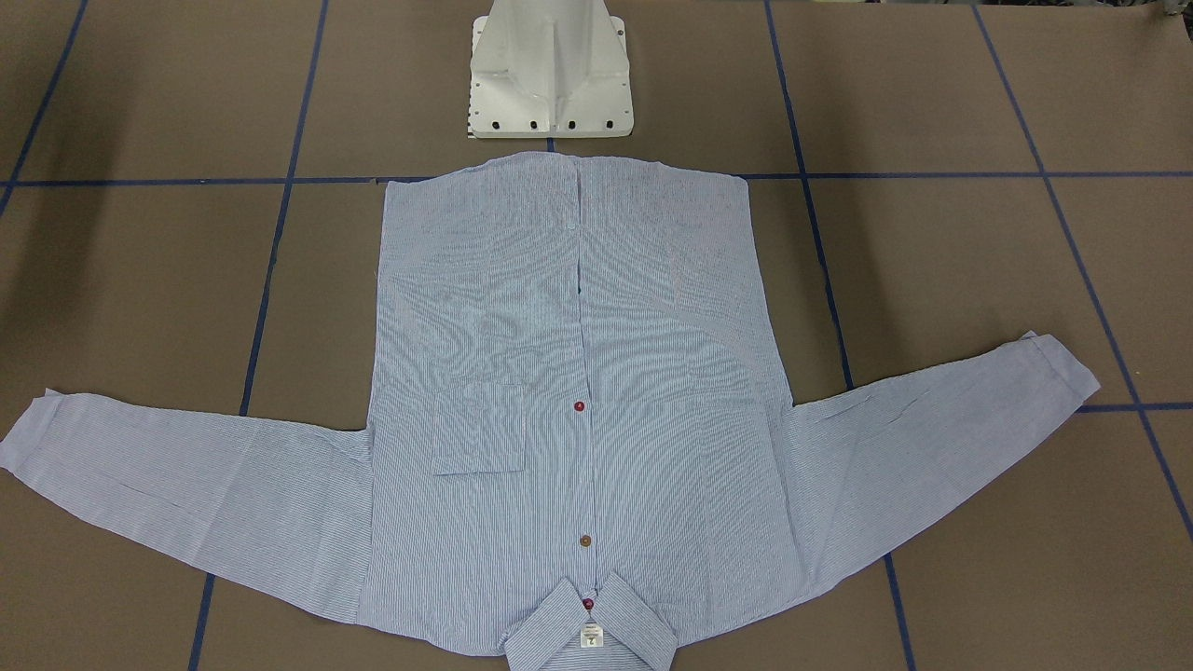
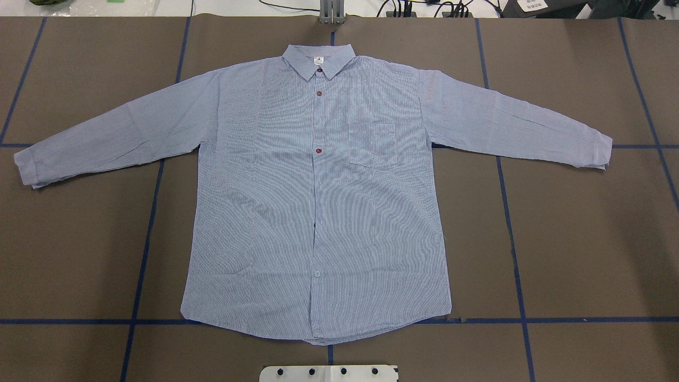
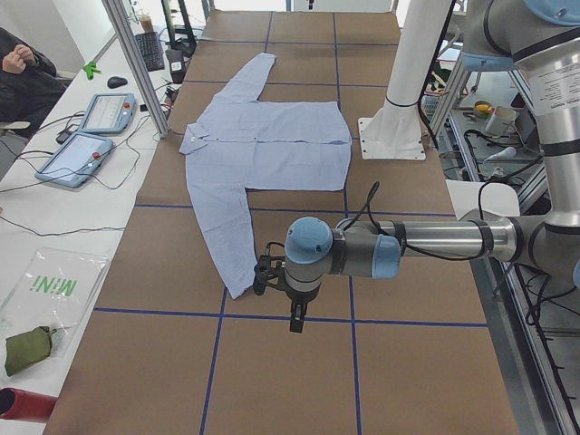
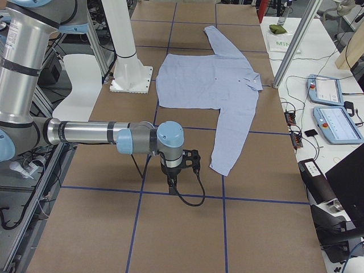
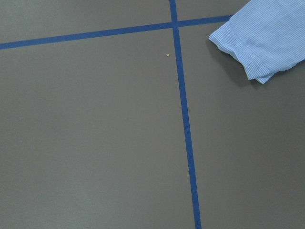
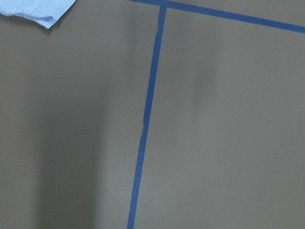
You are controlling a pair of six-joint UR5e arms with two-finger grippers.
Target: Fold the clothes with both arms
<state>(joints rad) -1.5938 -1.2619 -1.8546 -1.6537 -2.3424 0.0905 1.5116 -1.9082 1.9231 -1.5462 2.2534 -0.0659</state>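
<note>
The light blue striped shirt [image 2: 318, 201] lies flat and face up on the brown table, buttoned, both sleeves spread out to the sides; it also shows in the front view [image 1: 578, 391]. Its collar points away from the robot. My left gripper [image 3: 294, 315] hangs above the table just beside the near sleeve's cuff [image 5: 262, 43]. My right gripper [image 4: 172, 181] hangs just beside the other cuff [image 6: 38, 12]. Neither touches the shirt. I cannot tell whether either gripper is open or shut. No fingers show in the wrist views.
The white pedestal base [image 1: 550, 75] stands just behind the shirt's hem. Blue tape lines [image 2: 143, 249] grid the table. A side bench with teach pendants [image 3: 91, 136] and a frame post [image 3: 136, 63] runs along the far edge; a person [image 3: 23, 68] sits there.
</note>
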